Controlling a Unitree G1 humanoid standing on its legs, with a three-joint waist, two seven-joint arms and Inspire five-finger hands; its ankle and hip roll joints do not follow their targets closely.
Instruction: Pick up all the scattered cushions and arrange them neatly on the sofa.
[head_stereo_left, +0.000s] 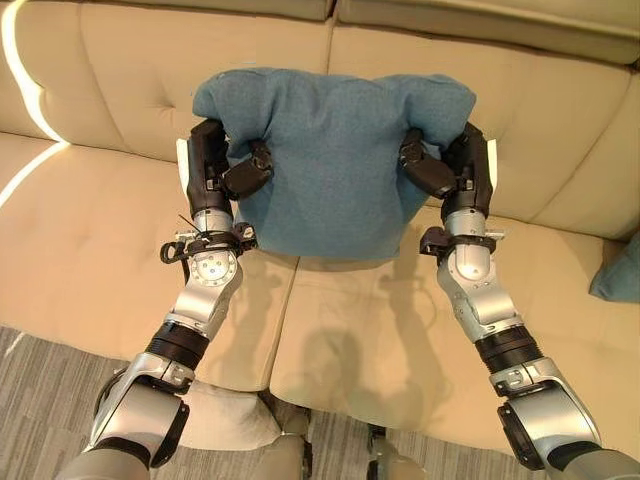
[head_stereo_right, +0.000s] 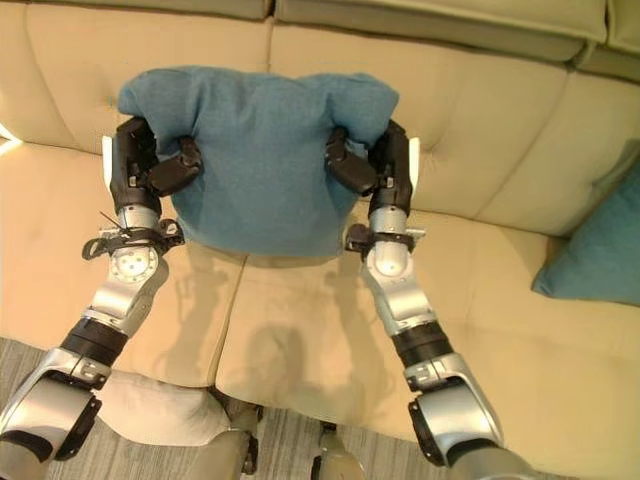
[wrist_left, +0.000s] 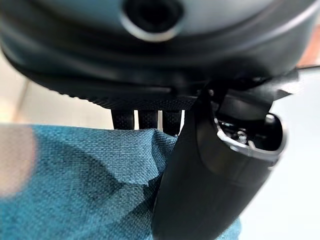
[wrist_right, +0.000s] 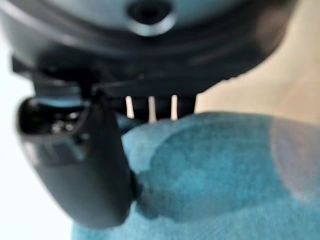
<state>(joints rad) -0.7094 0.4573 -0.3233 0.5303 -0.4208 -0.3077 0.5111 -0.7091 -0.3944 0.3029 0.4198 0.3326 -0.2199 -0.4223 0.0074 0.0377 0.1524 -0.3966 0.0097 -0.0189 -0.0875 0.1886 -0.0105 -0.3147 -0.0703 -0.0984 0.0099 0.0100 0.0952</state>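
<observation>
Pinched between left hand (head_stereo_left: 228, 170) and right hand (head_stereo_left: 445, 168): teal woven-fabric square cushion (head_stereo_left: 335, 160). Likely to sag or slip onto cream leather sofa (head_stereo_left: 120, 90) if either thumb loosens.

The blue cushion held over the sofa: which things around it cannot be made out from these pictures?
- Left hand and right hand: the fingers go behind the blue cushion, which covers them in the eye views; the thumbs press its front.
- Second blue cushion: cut off by the right edge of both eye views, so its shape is unknown.
- Sofa backrest behind the held cushion: covered by it.
- Pale cushion on the floor: partly covered by the left arm.
</observation>
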